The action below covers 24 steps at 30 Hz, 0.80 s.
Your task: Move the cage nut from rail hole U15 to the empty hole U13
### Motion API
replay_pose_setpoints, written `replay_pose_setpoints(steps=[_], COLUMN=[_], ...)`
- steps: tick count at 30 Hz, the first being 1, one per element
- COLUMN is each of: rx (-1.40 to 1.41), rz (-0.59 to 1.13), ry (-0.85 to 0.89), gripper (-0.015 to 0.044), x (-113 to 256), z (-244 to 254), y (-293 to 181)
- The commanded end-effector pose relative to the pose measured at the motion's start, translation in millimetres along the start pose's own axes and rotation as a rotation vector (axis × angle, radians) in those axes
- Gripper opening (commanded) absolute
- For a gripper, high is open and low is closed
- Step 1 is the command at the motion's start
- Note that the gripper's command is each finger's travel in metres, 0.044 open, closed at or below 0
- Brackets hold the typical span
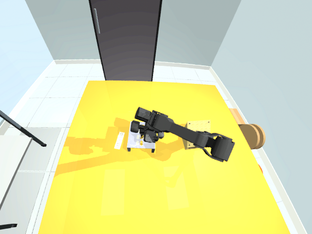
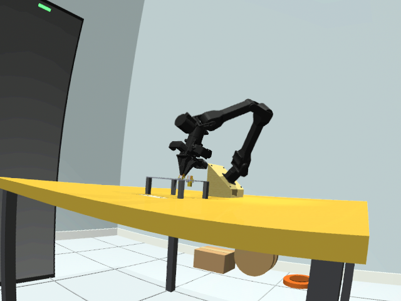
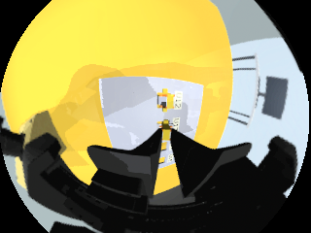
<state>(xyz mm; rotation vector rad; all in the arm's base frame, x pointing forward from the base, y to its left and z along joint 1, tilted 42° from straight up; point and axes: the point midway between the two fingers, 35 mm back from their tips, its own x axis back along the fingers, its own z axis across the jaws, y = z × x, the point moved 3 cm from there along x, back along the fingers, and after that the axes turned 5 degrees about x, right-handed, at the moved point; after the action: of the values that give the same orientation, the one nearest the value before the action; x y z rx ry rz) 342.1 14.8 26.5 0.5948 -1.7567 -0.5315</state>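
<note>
The pincer (image 1: 142, 136) (image 2: 182, 175) (image 3: 166, 128) is narrow, with a small yellow-and-metal cage nut (image 1: 142, 137) (image 2: 182, 177) (image 3: 166, 124) between its fingertips; this nut is at the rail plate (image 1: 133, 143) (image 2: 158, 177) (image 3: 126, 109), in the row of labelled places, next to the place with the label U12 (image 3: 178, 100); the label beside the held nut is partly covered, so I cannot read its full number; I also cannot tell if the nut sits square or if its spring wings are open under the plate. The other nut (image 1: 141, 143) (image 2: 190, 180) (image 3: 164, 100) stands beside the U12 label, apart from the fingers; in the exterior view a yellow part of it hangs under the plate. The plate is raised on short dark legs over the yellow bench (image 1: 151, 201) (image 2: 291, 215) (image 3: 121, 39); a white strip with small marks (image 1: 119, 140) (image 2: 153, 196) lies flat on the bench, near the plate and not touching it. The black arm (image 1: 184, 130) (image 2: 234, 111) comes from a pale yellow sloped base (image 1: 197, 124) (image 2: 215, 186), bends high, and points its pincer downward, a little tilted; behind the bench stands a tall dark cabinet (image 1: 129, 37) (image 2: 29, 129); on the floor there are a brown box (image 2: 213, 259) and an orange ring (image 2: 287, 282).
</note>
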Motion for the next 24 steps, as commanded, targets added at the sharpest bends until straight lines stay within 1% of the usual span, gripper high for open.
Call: replay_pose_setpoints(steps=[1, 24], rx=[-0.001, -0.001], rz=[-0.002, -0.001], ry=[-0.009, -0.017], gripper=[0.0029, 0.0029], x=[1.0, 0.8], z=[-0.3, 0.5], y=[1.1, 1.2])
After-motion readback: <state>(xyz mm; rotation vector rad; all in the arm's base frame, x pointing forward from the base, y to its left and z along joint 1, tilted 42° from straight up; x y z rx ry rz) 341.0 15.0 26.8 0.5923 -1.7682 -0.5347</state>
